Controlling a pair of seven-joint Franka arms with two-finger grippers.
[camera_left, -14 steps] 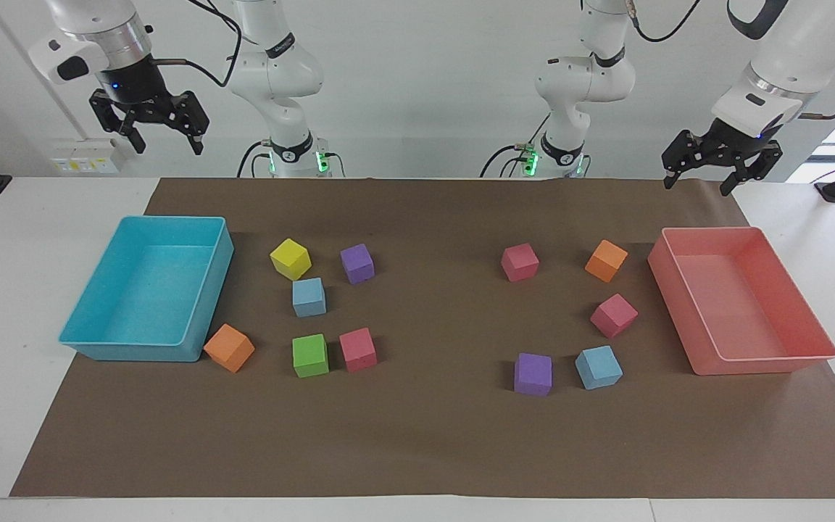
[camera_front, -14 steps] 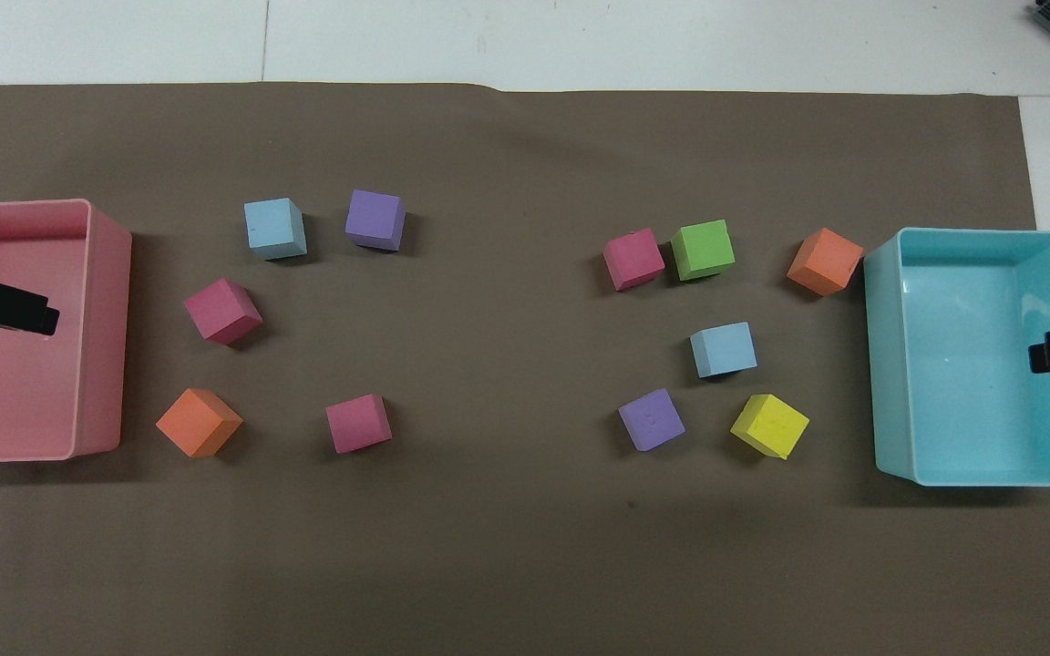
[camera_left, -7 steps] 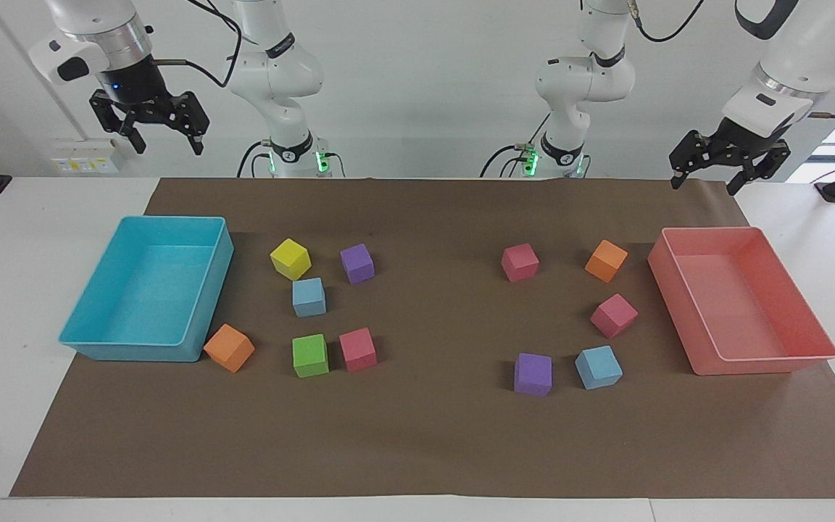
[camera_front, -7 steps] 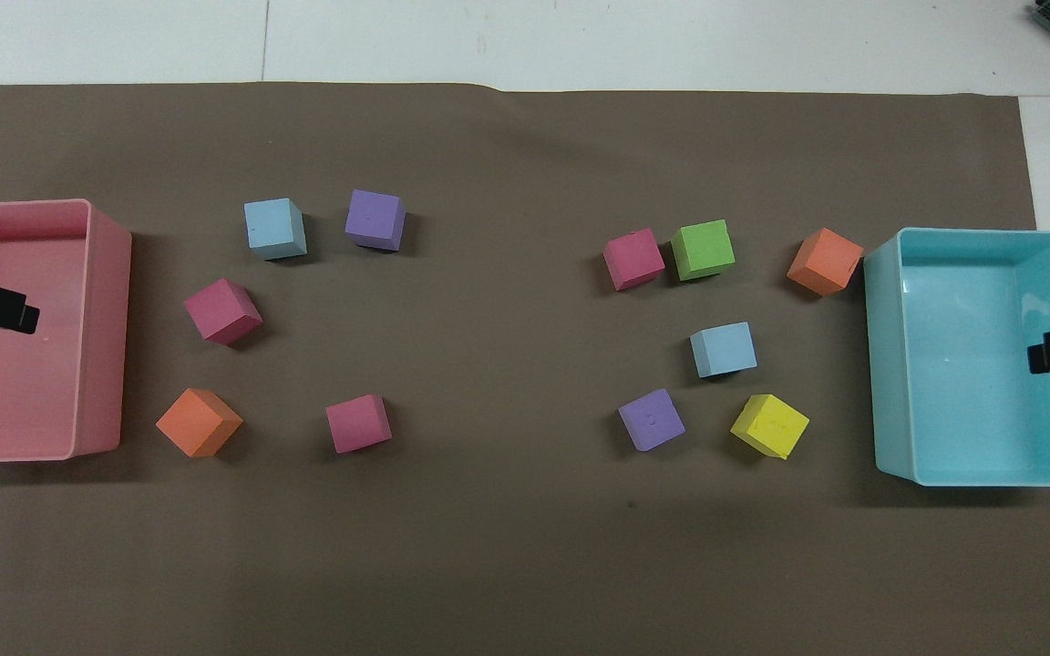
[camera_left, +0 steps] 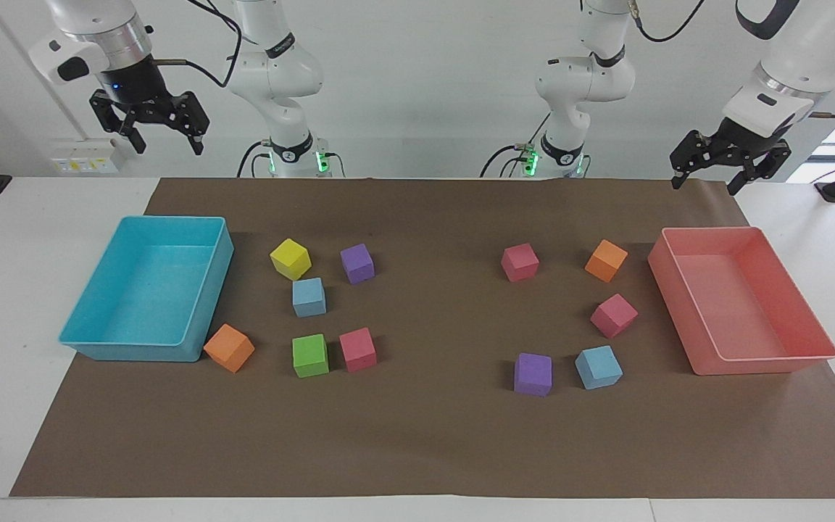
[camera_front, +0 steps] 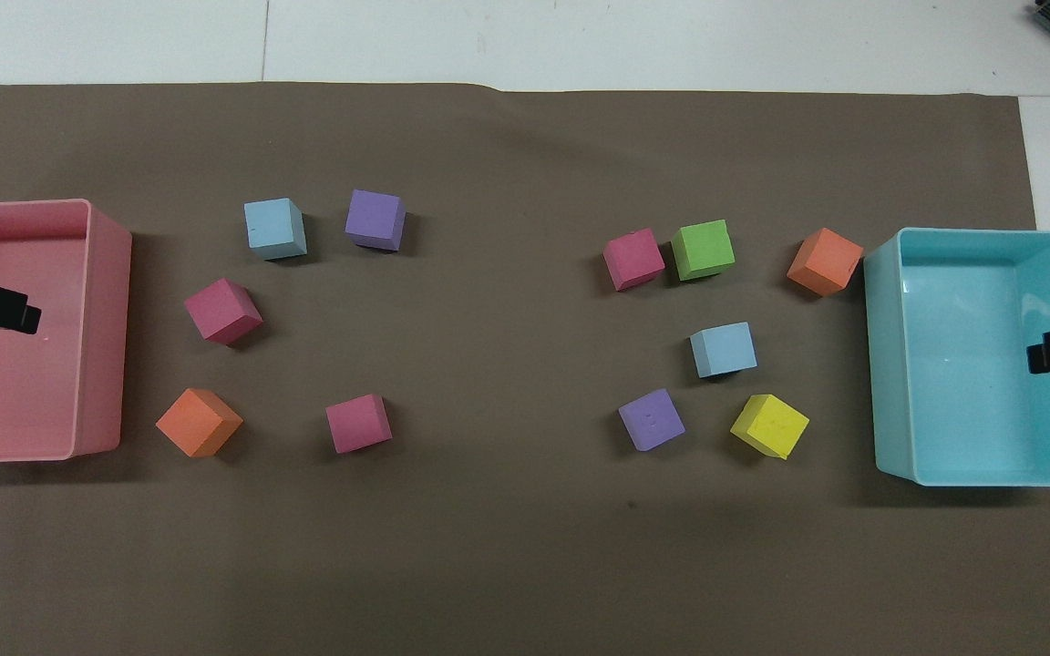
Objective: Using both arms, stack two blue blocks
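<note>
Your left gripper (camera_left: pixel 729 172) hangs high over the pink tray at the left arm's end of the bench, with its fingers spread and nothing between them. In the overhead view only its tip shows, over the pink tray (camera_front: pixel 106 328). Your right gripper (camera_left: pixel 160 134) is up in the air above the turquoise tray at the right arm's end, fingers also spread and empty. From above its tip shows over the turquoise tray (camera_front: pixel 890 364).

Your two blue blocks are well apart, and each lies flat on the mat. One blue block (camera_left: pixel 309 297) sits in the group toward the right arm's end, ringed by the yellow block (camera_left: pixel 291 259), a purple block (camera_left: pixel 357 263), the green block (camera_left: pixel 310 355) and a pink block (camera_left: pixel 358 349). It touches none of them. An orange block (camera_left: pixel 229 348) lies just beside the corner of the turquoise tray.

The other blue block (camera_left: pixel 599 367) is in the group toward the left arm's end, just beside a second purple block (camera_left: pixel 533 374), on the side of that group farthest from the robots. Nearer to the robots you have two more pink blocks (camera_left: pixel 614 315) and an orange one (camera_left: pixel 606 260), near the pink tray.
</note>
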